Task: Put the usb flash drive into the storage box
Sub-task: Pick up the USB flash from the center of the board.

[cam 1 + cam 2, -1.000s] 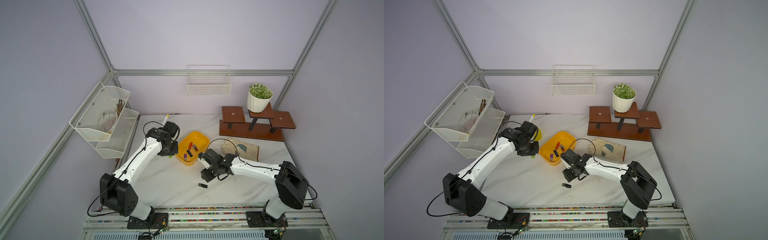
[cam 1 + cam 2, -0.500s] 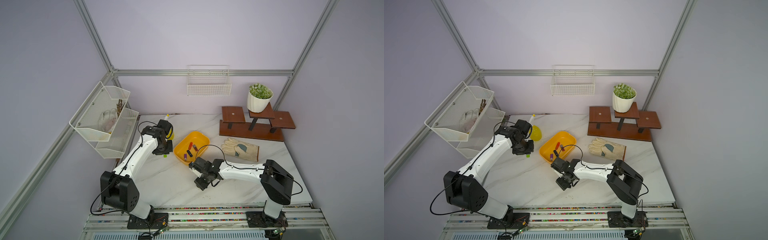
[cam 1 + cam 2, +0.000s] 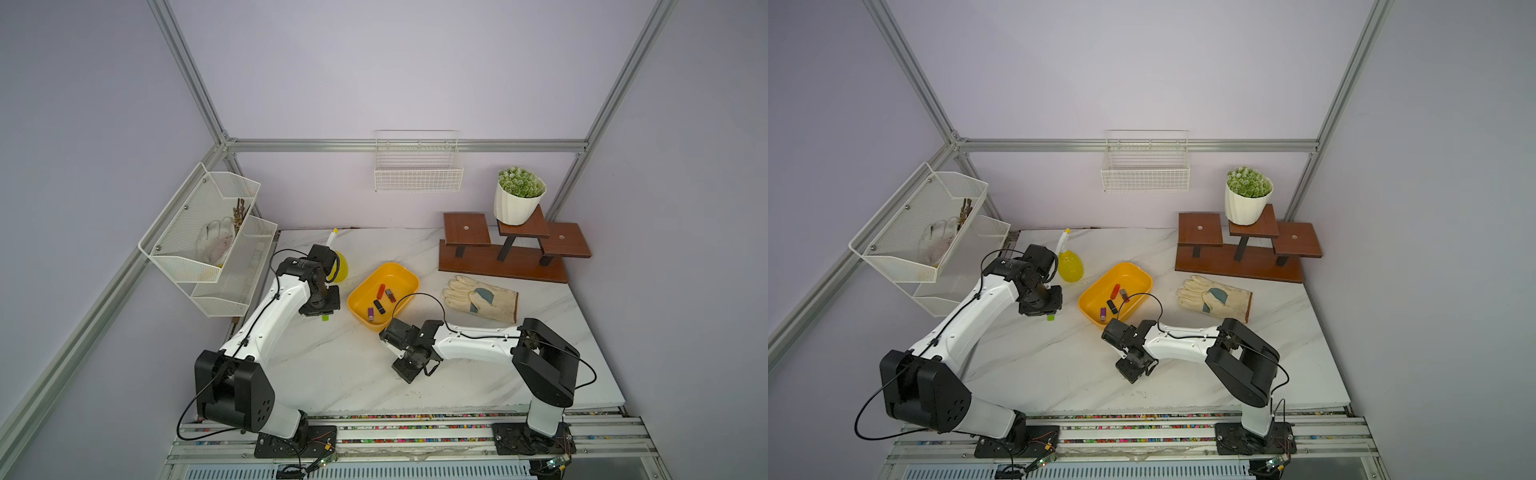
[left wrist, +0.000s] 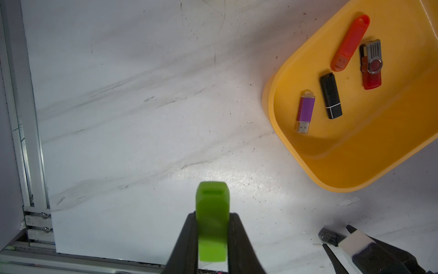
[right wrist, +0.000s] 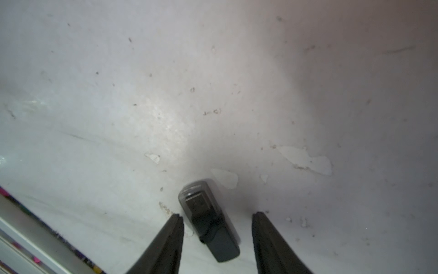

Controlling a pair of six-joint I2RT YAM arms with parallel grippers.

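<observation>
Left gripper (image 4: 212,214), jaws pinching green usb flash drive (image 4: 212,199), near storage box (image 4: 343,175). Right gripper (image 5: 217,214), jaws spread astride dark flash drive (image 5: 209,223) on tabletop (image 5: 166,95).

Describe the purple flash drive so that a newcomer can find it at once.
On the white marble table, find the yellow storage box near the middle. Inside it, the purple flash drive lies at the end nearest the robot, beside a black one. Only it is purple with a clear cap.
</observation>
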